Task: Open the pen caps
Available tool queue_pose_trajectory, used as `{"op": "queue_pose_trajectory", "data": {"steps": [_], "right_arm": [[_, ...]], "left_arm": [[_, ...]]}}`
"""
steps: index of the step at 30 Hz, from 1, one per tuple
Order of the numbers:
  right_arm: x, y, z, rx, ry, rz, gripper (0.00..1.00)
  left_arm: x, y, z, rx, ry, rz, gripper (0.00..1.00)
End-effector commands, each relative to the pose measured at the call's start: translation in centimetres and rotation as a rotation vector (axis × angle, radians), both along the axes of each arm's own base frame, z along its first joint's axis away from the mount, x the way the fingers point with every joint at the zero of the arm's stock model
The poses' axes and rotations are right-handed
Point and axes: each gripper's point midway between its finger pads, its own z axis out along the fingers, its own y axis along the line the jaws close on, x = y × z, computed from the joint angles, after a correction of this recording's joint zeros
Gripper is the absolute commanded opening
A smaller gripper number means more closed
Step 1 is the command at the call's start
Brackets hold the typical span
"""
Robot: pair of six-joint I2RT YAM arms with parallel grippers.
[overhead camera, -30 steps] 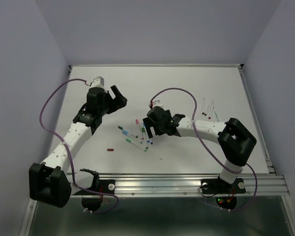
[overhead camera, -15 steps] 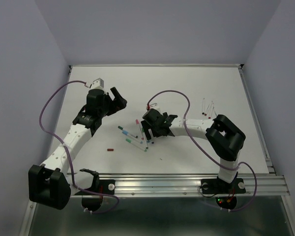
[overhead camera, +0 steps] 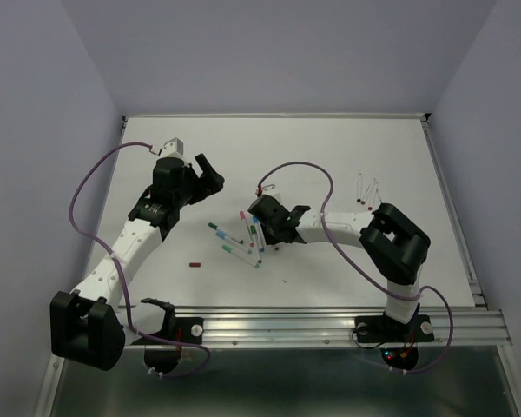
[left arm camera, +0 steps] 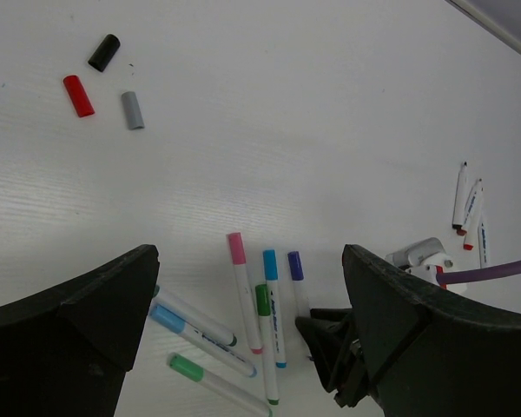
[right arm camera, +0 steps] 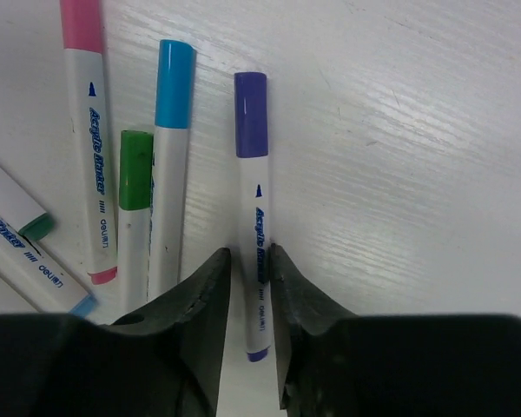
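White pen barrels with blue lettering lie on a white surface (overhead camera: 330, 156), topped by a pink cap (right arm camera: 82, 24), a sky-blue cap (right arm camera: 174, 83), a green cap (right arm camera: 135, 170) and a purple cap (right arm camera: 251, 115). The purple-capped pen (right arm camera: 256, 226) has a matching purple end and sits between glossy black fingers (right arm camera: 200, 304). Loose on the white lie a black cap (left arm camera: 104, 52), a red cap (left arm camera: 78, 95) and a grey cap (left arm camera: 133, 110). The left arm (overhead camera: 122, 248) and right arm (overhead camera: 343, 228) are white with black joints, trailing a purple cable (overhead camera: 78, 187) against pale lavender walls (overhead camera: 269, 52).

"acrylic marker" is printed in blue along the purple pen barrel (right arm camera: 257, 226) below the purple cap (right arm camera: 251, 113), and along the pink pen barrel (right arm camera: 95, 156) below the pink cap (right arm camera: 82, 24); "deli" is read near both tails.
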Motion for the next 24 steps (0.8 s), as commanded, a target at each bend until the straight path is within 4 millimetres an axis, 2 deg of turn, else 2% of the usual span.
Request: {"op": "queue_pose_trajectory", "data": {"steps": [1,2,6,7,10,12,13,16,17,18,21,24], "right_arm": [[-1.2,-0.7,-2.5,-0.032,0.062,0.017,0.28],[-1.4,-0.6,-2.7,-0.024,0.067,0.026,0.21],[-1.3,0.0,-2.9,-0.004,0.070,0.045,0.08],[-1.1,0.0,-2.7,-0.011,0.058,0.040,0.01],[-0.5,-0.2,-2.2,-0.021,0.027,0.032,0.01],[0.3,-0.3,-0.5,-0.017,-0.022,0.028,0.01],[1.0,-0.4,1.2,0.006,-0.058,0.019,0.01],[1.6,0.2,4.4,0.088,-0.116,0.038,0.01],[1.7,0.6,6.8,0.158,-0.160,0.051,0.01],[1.8,0.7,7.9,0.198,-0.176,0.056,0.01],[0.7,2.1,11.5,0.352,-0.214,0.134,0.01],[-0.4,3.3,13.9,0.463,-0.221,0.193,0.01]], "left_arm": [[0.2,-0.1,1.5,-0.012,-0.054,-0.003,0.99],[0.2,-0.1,1.4,-0.012,-0.053,-0.005,0.99],[0.0,-0.3,1.3,-0.013,-0.051,-0.016,0.99],[0.0,-0.2,1.5,-0.014,-0.055,-0.018,0.99],[-0.3,-0.5,1.6,-0.020,-0.058,-0.037,0.99],[-0.5,-1.1,2.0,-0.035,-0.072,-0.070,0.99],[-0.6,-1.4,2.0,-0.045,-0.074,-0.087,0.99],[-1.3,-3.5,2.6,-0.124,-0.102,-0.197,0.99],[-1.8,-4.9,3.4,-0.166,-0.130,-0.266,0.99],[-2.1,-5.4,3.3,-0.193,-0.128,-0.285,0.99],[-2.5,-7.1,4.0,-0.225,-0.153,-0.335,0.99],[-2.5,-8.4,4.8,-0.239,-0.162,-0.358,0.99]]}}
